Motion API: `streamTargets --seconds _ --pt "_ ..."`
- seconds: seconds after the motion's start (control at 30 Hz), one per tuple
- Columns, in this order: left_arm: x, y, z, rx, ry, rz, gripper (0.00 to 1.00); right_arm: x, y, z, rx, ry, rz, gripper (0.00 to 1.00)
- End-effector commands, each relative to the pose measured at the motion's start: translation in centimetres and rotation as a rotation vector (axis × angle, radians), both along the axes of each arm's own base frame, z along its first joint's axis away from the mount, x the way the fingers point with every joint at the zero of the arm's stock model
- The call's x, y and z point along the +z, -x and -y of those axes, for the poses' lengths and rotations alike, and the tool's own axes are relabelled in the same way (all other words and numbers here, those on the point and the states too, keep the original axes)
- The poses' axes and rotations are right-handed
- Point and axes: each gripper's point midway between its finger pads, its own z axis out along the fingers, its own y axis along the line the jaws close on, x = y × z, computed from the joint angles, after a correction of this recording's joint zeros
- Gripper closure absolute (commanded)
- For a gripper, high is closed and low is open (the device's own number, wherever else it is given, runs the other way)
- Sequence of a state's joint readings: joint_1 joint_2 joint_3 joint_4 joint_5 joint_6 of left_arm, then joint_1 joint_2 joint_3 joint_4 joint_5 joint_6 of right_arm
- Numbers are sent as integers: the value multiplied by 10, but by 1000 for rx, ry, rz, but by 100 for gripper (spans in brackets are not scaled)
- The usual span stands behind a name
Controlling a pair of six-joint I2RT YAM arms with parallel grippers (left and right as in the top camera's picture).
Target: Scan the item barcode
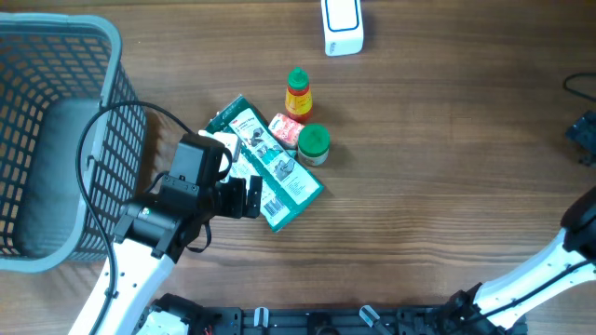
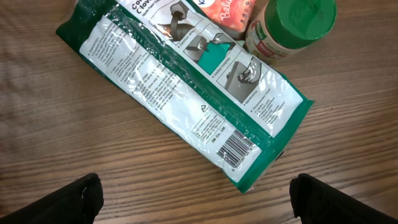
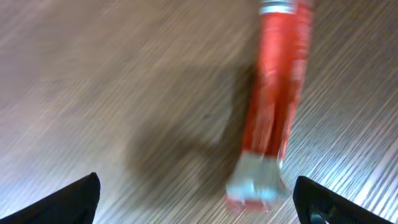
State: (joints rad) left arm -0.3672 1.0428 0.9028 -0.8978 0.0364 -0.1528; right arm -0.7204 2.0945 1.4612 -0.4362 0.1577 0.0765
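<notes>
The green-and-white packet (image 2: pixel 155 81) carried a barcode (image 2: pixel 239 149) near its lower end, with fine print too small to read. The pink pack (image 2: pixel 227 12) showed only cut-off letters.

Glossy plastic packet (image 2: pixel 177 93), matt wood table (image 2: pixel 68 149)

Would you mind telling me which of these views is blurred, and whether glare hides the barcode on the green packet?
Right wrist view: heavily blurred, the red tube smeared, its print unreadable. Left wrist view: sharp; glare streaks the green packet along its seam, yet the barcode is clear. Overhead view: evenly lit, soft shadows.
</notes>
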Motion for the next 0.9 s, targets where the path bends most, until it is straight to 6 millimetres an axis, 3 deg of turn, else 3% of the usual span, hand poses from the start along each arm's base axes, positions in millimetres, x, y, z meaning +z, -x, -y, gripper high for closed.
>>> streamTargets --seconds 0.0,0.17,0.23,0.3,0.37,0.47,0.57,0.87 --pt "-1 1 1 -18 2 -5 0 81 -35 -35 62 0 211 0" --pt "-1 1 1 -18 2 -5 0 152 -68 -125 122 -255 476 0" --pt "-1 1 1 -18 2 -4 0 164 -71 -159 72 -398 528 0" --pt "-1 1 1 -18 2 -5 0 167 -72 -188 -2 -549 545 0" --pt "-1 1 1 -18 2 -4 0 166 -72 -229 -58 -758 520 0" --pt "-1 1 1 -18 2 -4 0 166 -68 -285 0 -966 441 0" --pt "-1 1 1 -18 2 -4 0 166 -65 -328 65 -1043 372 0" --pt "-1 1 1 -18 2 -4 0 151 -40 -449 -83 -1159 105 0"
